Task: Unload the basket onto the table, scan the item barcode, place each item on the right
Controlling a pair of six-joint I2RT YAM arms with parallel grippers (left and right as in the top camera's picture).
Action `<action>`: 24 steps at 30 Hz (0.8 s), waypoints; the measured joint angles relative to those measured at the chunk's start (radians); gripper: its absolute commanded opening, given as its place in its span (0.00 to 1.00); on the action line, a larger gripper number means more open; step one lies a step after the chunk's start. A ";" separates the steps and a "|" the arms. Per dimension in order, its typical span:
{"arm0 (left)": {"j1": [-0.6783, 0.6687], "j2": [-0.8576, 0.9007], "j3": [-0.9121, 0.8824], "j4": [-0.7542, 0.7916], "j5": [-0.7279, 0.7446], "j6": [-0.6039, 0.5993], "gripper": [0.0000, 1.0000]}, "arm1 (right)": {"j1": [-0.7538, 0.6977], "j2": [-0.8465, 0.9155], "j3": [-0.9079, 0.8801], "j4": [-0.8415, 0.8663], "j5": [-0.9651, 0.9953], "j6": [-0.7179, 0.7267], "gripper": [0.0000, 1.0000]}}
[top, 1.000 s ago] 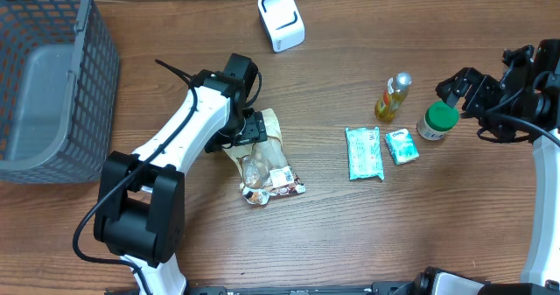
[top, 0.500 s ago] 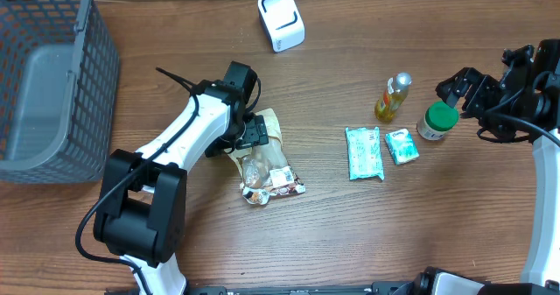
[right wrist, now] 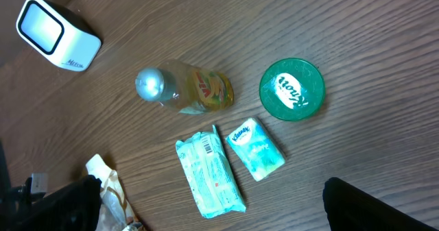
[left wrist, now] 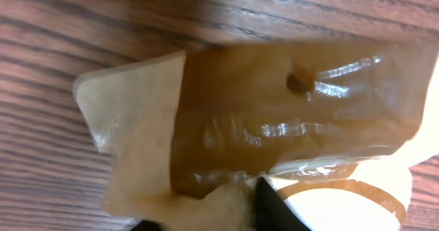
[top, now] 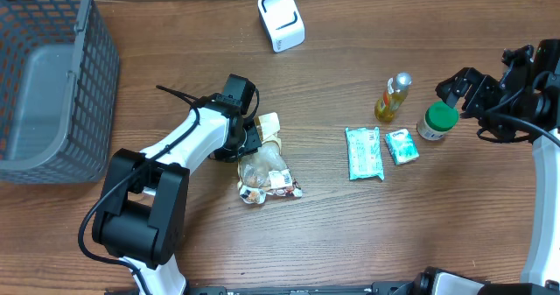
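From overhead, the left gripper (top: 252,136) sits at the 11 o'clock end of the snack bag (top: 265,171), which lies on the wooden table (top: 350,234) a little left of centre. The bag's top edge is crumpled upward where the jaws meet it. The left wrist view fills in what the overhead cannot. The bag's translucent brown film is pressed right up to the lens, folded over on itself, with one dark finger (left wrist: 274,207) against it at 6 o'clock. The jaws pinch that top edge.

The white scanner (top: 280,19) stands at 12 o'clock from the bag, well apart. A grey mesh basket (top: 87,76) is at 9 o'clock.

At 3 o'clock, the right gripper (top: 457,89) hangs spread wide and holds nothing. Beside it are a green-lidded jar (top: 437,120), a yellow bottle (top: 394,98), a green wipes packet (top: 365,152) and a small tissue pack (top: 401,145). The right wrist view shows only the inner edges of its dark fingers (right wrist: 374,205) at the lower corners. It also shows the white logo on the jar's lid, too small to make out from above.
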 measured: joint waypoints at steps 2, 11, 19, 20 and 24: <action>0.000 0.000 0.000 0.002 0.011 0.000 0.04 | 0.000 0.000 0.000 0.000 0.000 0.000 1.00; 0.043 -0.003 0.011 -0.008 0.126 0.021 0.04 | 0.000 0.000 0.000 0.000 0.000 0.000 1.00; 0.128 -0.080 0.035 0.016 0.321 0.041 0.04 | 0.000 0.000 0.000 0.000 0.000 0.000 1.00; 0.140 -0.093 0.038 0.026 0.349 0.048 0.04 | 0.000 0.000 0.000 0.000 0.000 0.000 1.00; 0.177 -0.122 0.051 0.042 0.491 0.097 0.04 | 0.000 0.000 0.000 0.000 0.000 0.000 1.00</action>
